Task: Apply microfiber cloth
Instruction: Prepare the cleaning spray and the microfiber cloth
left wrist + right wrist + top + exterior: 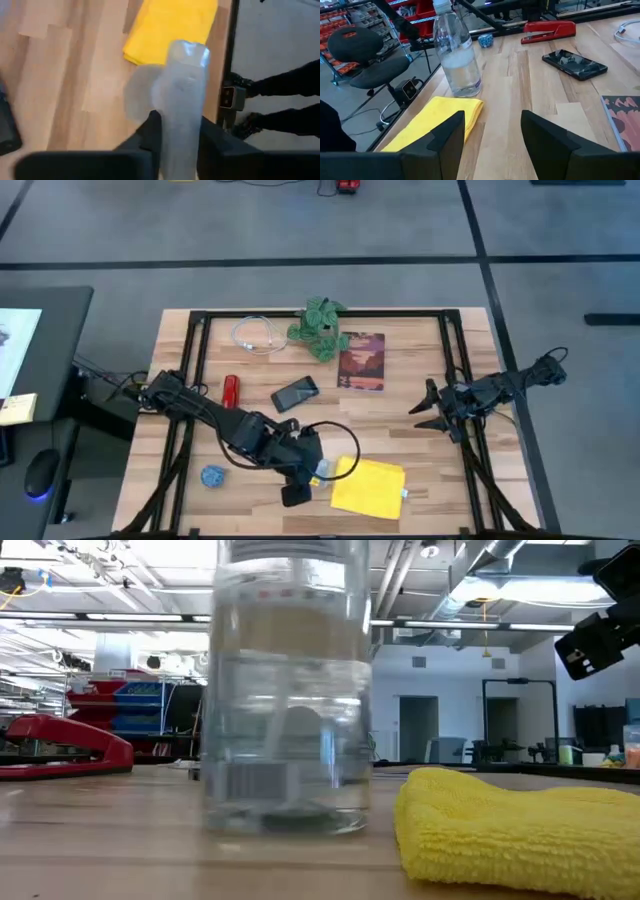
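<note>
Two grippers are in play, but only one is busy. From where I stand, the left gripper point(303, 473) sits low near the front edge of the table point(420, 410), its fingers point(150, 131) closed around a clear plastic bottle point(457, 54) that stands upright on the wood. The right gripper point(428, 408) hangs over the table's right side, well apart from the action, its fingers point(445, 140) spread wide with nothing between them.

Just beside the bottle, on its right, lies the microfiber cloth point(368, 487), bright yellow and folded flat at the table's front edge; from the low camera its plush edge comes very close to the bottle's base, though I cannot tell if they touch. No gripper has hold of it yet.

My read is that the cloth step has not begun: the left arm is occupied with the bottle, and the cloth lies untouched. The next move seems to call for either releasing the bottle or bringing the free right gripper across and down onto the cloth's near edge, pinching the fabric without knocking the bottle.

Farther back lie a black smartphone point(295, 393), a red stapler point(230, 390) and a dark red book point(362, 361).
</note>
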Action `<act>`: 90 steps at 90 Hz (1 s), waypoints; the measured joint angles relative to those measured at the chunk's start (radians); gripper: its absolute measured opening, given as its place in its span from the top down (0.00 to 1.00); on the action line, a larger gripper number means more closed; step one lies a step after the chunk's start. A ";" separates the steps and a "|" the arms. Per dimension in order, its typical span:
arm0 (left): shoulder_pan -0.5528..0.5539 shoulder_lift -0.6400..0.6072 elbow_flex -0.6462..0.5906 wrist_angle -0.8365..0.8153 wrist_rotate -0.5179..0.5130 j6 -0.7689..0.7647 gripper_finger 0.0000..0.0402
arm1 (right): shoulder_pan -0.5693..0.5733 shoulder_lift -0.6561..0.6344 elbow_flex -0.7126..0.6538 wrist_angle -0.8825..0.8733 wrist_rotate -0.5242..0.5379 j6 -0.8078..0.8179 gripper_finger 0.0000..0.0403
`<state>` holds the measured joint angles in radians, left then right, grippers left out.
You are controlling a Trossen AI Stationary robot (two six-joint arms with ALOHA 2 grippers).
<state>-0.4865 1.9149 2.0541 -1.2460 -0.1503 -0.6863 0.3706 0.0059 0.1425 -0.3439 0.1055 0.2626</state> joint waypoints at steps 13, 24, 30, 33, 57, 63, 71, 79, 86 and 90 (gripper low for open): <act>0.018 0.000 0.000 0.029 0.003 -0.038 0.91 | 0.000 0.000 0.000 0.000 0.000 0.000 0.55; 0.040 0.005 0.025 0.033 -0.015 -0.060 0.91 | -0.001 0.000 0.000 0.011 0.015 -0.074 0.55; 0.057 0.004 0.035 0.040 -0.042 -0.064 0.91 | -0.001 0.000 0.000 0.031 0.020 -0.098 0.55; 0.065 0.003 0.039 0.040 -0.058 -0.065 0.91 | 0.000 0.000 0.000 0.053 0.018 -0.067 0.55; 0.139 0.004 0.076 0.040 -0.129 -0.036 0.91 | -0.009 0.023 0.000 0.306 0.058 0.265 0.55; 0.156 0.004 0.092 0.040 -0.141 -0.014 0.91 | -0.013 0.056 0.000 0.380 0.057 0.302 0.55; 0.176 0.004 0.113 0.041 -0.142 0.028 0.91 | -0.013 0.140 0.006 0.510 0.056 0.313 0.55; 0.197 0.003 0.123 0.040 -0.152 0.063 0.91 | -0.014 0.259 0.069 0.557 0.055 0.301 0.55; 0.213 0.003 0.124 0.040 -0.158 0.096 0.91 | -0.013 0.379 0.153 0.557 0.054 0.257 0.55; 0.220 0.003 0.124 0.039 -0.158 0.116 0.91 | -0.013 0.456 0.208 0.547 0.054 0.224 0.55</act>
<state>-0.2665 1.9175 2.1777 -1.2069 -0.3081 -0.5706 0.3576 0.4617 0.3500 0.2031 0.1596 0.4869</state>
